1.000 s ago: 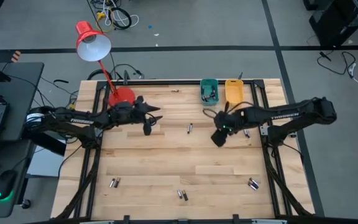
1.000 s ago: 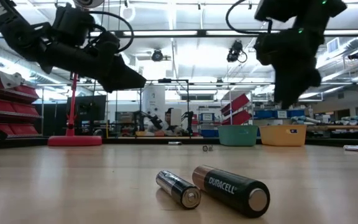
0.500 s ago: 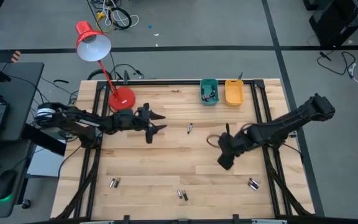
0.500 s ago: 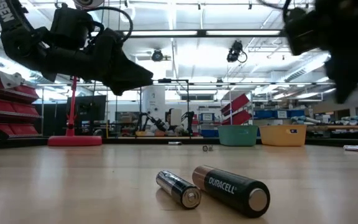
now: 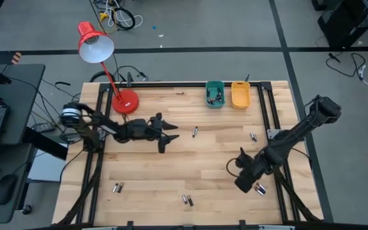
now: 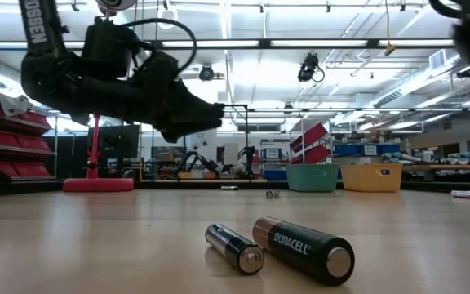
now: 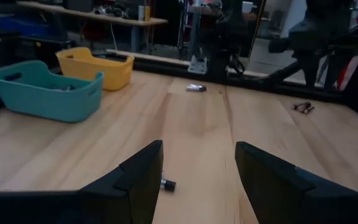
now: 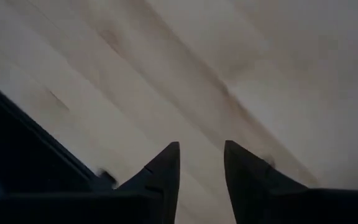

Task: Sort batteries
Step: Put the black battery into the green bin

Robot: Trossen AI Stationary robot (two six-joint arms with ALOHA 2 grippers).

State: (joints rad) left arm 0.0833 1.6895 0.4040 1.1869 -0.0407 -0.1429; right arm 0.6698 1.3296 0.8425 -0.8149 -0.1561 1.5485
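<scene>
Small dark batteries lie scattered on the wooden table: a pair in the middle point(image 5: 195, 132), a pair at the right point(image 5: 253, 137), a pair near the right corner point(image 5: 259, 188), a pair at the near edge point(image 5: 187, 199) and another at the near left point(image 5: 117, 187). My left gripper point(image 5: 165, 137) hovers open just left of the middle pair, which shows by its finger point(image 7: 168, 184) in the left wrist view. My right gripper point(image 5: 243, 183) hangs open over bare wood point(image 8: 201, 158), just left of the near-right pair. The near-edge pair fills the low view point(image 6: 304, 249).
A teal bin point(image 5: 214, 94) holding some batteries and a yellow bin point(image 5: 239, 94) stand at the far edge. A red desk lamp point(image 5: 125, 99) stands on the far left corner. Black frame rails run along the table's sides. One more battery point(image 5: 180, 92) lies by the far rail.
My right gripper has swung from beside the bins toward the near right corner and now hangs next to the battery pair there. My left gripper has travelled toward the table's right, closing on the middle pair. No battery has moved.
</scene>
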